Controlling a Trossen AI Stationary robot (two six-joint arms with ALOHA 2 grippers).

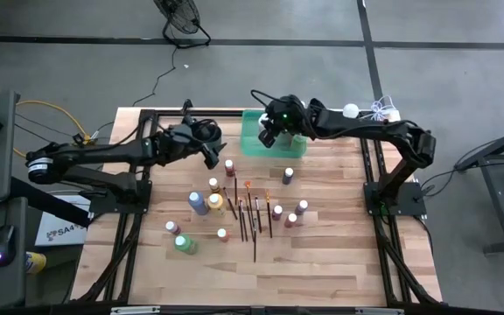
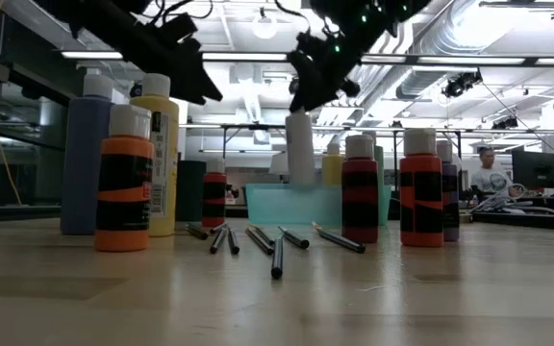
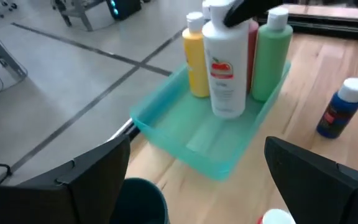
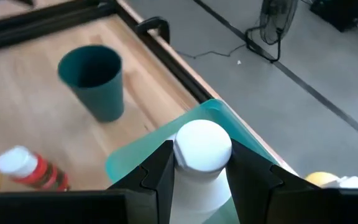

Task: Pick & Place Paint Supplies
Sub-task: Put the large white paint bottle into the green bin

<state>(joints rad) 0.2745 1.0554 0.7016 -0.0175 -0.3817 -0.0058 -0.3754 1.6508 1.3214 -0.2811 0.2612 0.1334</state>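
A white paint bottle [image 3: 225,68] with a white cap hangs upright in the translucent green tray [image 3: 185,140] at the table's far side, next to a yellow [image 3: 196,59], a red and a green bottle [image 3: 269,56] standing there. My right gripper [image 4: 202,155] is shut on it from above. My left gripper [image 3: 197,180] hovers open to the tray's left, above a dark teal cup [image 4: 95,81], and touches nothing. More bottles [image 1: 199,203] and thin brushes [image 1: 252,219] rest on the wood mid-table. My right gripper pinches the white bottle's cap [image 4: 202,144] between its two fingers, one on each side. The fingers come slanting down from the table's right. The bottle hangs upright with its lower end [image 3: 227,109] inside the tray; whether it rests on the tray floor I cannot tell.
A blue bottle [image 3: 340,109] stands on the wood just in front of the tray. A red-labelled bottle [image 4: 27,168] stands near the cup. Orange, yellow and blue bottles [image 2: 123,178] stand toward the near left, red ones [image 2: 421,187] toward the right. Black frame rails [image 1: 138,175] border the table.
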